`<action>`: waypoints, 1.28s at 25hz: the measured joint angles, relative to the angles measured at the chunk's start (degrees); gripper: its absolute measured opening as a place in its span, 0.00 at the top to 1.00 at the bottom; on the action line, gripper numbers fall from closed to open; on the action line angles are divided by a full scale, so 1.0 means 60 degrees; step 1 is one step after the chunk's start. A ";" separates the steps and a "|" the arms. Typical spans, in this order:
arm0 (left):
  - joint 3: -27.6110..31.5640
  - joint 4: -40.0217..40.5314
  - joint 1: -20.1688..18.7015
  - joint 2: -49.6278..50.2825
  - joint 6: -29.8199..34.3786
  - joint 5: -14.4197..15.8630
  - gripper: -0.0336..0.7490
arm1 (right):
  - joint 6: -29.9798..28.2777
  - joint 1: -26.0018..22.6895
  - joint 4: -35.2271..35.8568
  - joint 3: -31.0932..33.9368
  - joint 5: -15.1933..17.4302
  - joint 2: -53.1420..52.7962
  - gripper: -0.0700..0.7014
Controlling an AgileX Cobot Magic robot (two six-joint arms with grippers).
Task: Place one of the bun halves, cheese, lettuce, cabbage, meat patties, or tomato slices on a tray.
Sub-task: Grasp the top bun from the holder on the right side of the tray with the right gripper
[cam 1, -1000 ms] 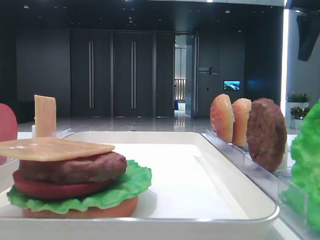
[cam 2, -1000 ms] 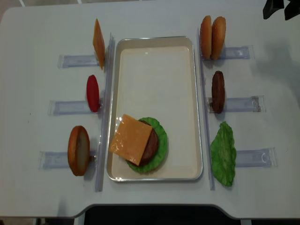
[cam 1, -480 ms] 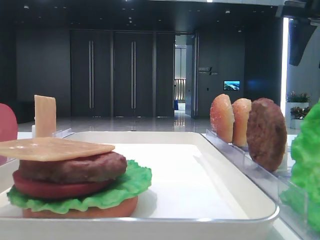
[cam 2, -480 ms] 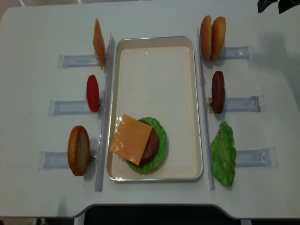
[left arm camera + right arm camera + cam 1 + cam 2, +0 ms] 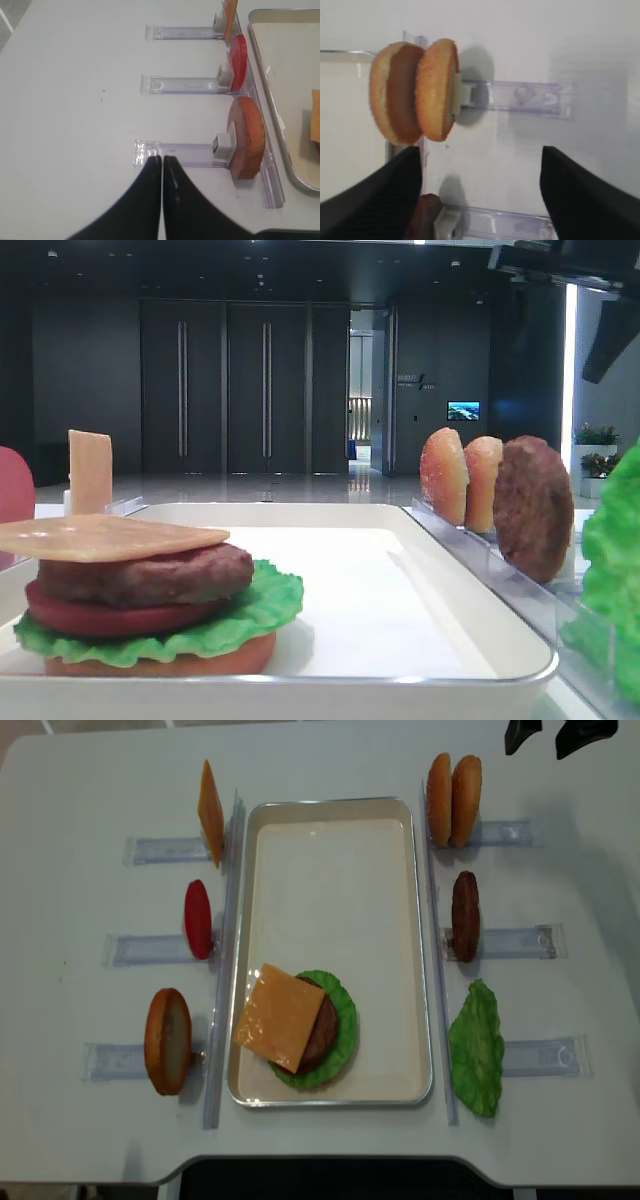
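white table (image 5: 80, 780) carries the tray (image 5: 415, 950) and clear slotted racks (image 5: 525, 1057).

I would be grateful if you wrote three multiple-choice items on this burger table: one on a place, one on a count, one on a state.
1. Where does the cheese slice lie?
A. on top of the stack in the tray
B. on the bare table
C. under the lettuce

2. How many bun halves stand in the rack right of the tray's far end?
A. one
B. two
C. four

3. How do the right gripper's jaws stand?
A. shut on a bun
B. shut on nothing
C. open, holding nothing

Answers:
A: the overhead view shows the cheese covering the patty.
B: two bun halves stand side by side.
C: the right wrist view shows the jaws wide apart over bare table.
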 joint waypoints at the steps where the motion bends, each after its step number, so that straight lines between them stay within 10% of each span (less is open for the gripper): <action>1: 0.0000 0.0000 0.0000 0.0000 0.0000 0.0000 0.96 | 0.0129 0.0165 0.0000 0.0000 0.0000 0.0000 0.29; 14: 0.0000 0.0000 0.0000 0.0000 0.0000 0.0000 0.96 | 0.1546 0.1883 0.0061 0.0000 -0.0717 0.0000 0.28; 32: 0.0000 0.0000 0.0000 0.0000 0.0000 0.0000 0.96 | 0.1889 0.1718 0.0074 0.0000 -0.1412 0.0420 0.28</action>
